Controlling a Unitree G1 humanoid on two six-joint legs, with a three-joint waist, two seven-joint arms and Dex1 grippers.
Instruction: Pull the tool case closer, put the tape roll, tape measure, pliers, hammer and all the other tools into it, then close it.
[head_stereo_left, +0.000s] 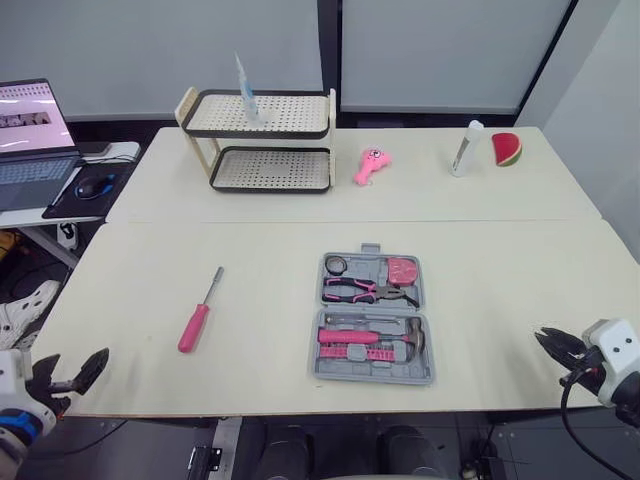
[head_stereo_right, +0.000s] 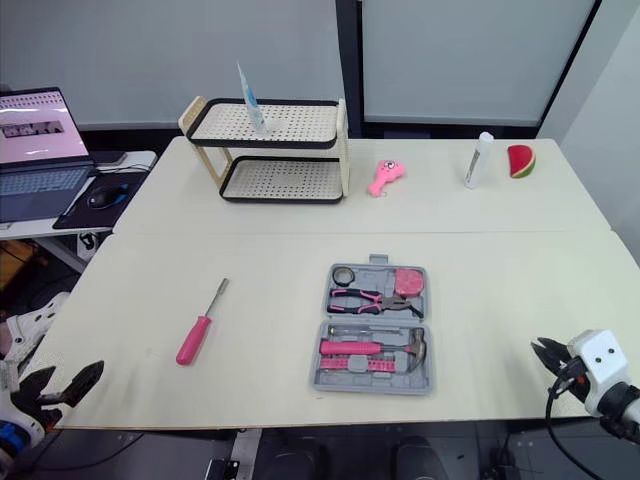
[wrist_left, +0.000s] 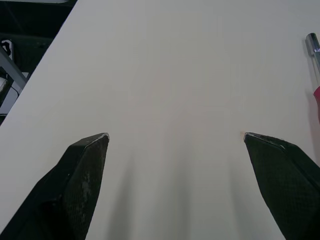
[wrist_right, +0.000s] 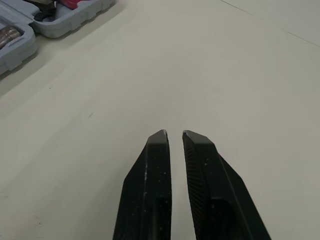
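An open grey tool case (head_stereo_left: 372, 379) sits near the middle of the front table (head_stereo_left: 500, 300), with pliers (head_stereo_left: 358, 290), a hammer (head_stereo_left: 378, 338), a tape measure (head_stereo_left: 401, 270) and a tape roll (head_stereo_left: 336, 264) in its slots. A pink-handled screwdriver (head_stereo_left: 197, 316) lies on the table, well to the case's left. The left gripper (head_stereo_left: 76, 361) hovers at the table's near left edge, fingers spread wide. The right gripper (wrist_right: 175, 133) hangs over bare tabletop to the case's right, fingers all but together and holding nothing.

Desk (head_stereo_left: 500, 260): pale, smooth, matt, wood-look. Tool case (head_stereo_left: 345, 376), fwd-left of right pincer (wrist_right: 175, 132): grey matt plastic. Screwdriver (head_stereo_left: 198, 315), fwd-right of left pincer (wrist_left: 175, 136): pink plastic handle, shiny metal shaft. Pincer fingers (wrist_right: 150, 185): black, matt, finely speckled.
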